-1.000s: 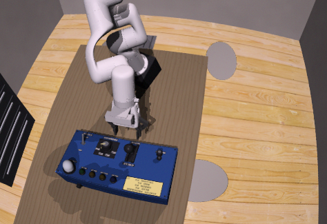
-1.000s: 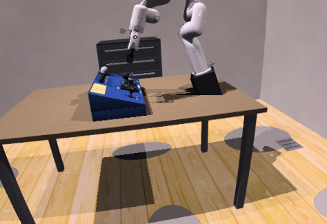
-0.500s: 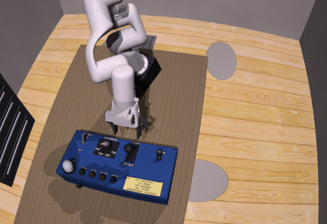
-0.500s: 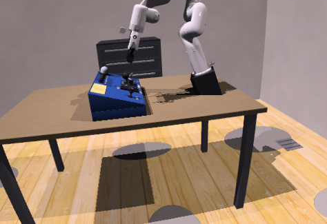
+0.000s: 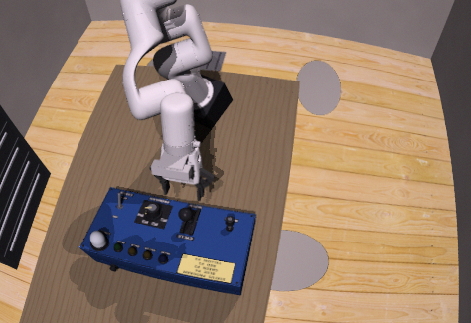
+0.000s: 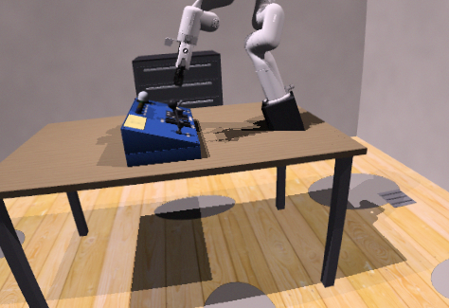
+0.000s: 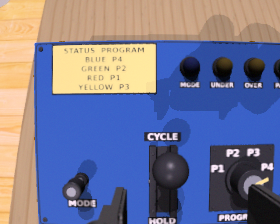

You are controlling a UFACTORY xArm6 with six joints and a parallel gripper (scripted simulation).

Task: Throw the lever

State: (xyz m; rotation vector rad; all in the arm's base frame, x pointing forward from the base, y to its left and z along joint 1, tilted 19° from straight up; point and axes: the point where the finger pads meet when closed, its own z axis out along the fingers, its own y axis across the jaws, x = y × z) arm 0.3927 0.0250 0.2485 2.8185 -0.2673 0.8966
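Now | pincer (image 5: 182, 188): fully released, grasping nothing, hanging above the console's (image 5: 214, 262) rear edge | lever (image 7: 169, 170): black ball knob in its slot between the CYCLE and HOLD labels, nearer CYCLE | console stands on the bench (image 6: 284, 153).

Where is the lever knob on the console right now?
In the wrist view, the lever knob sits toward the CYCLE end of its slot, between the CYCLE and HOLD labels, left of the program dial.

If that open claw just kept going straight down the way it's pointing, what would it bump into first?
Most likely the black lever knob on the blue console: the wrist view shows it between the open gripper's fingers, though depth is hard to judge.
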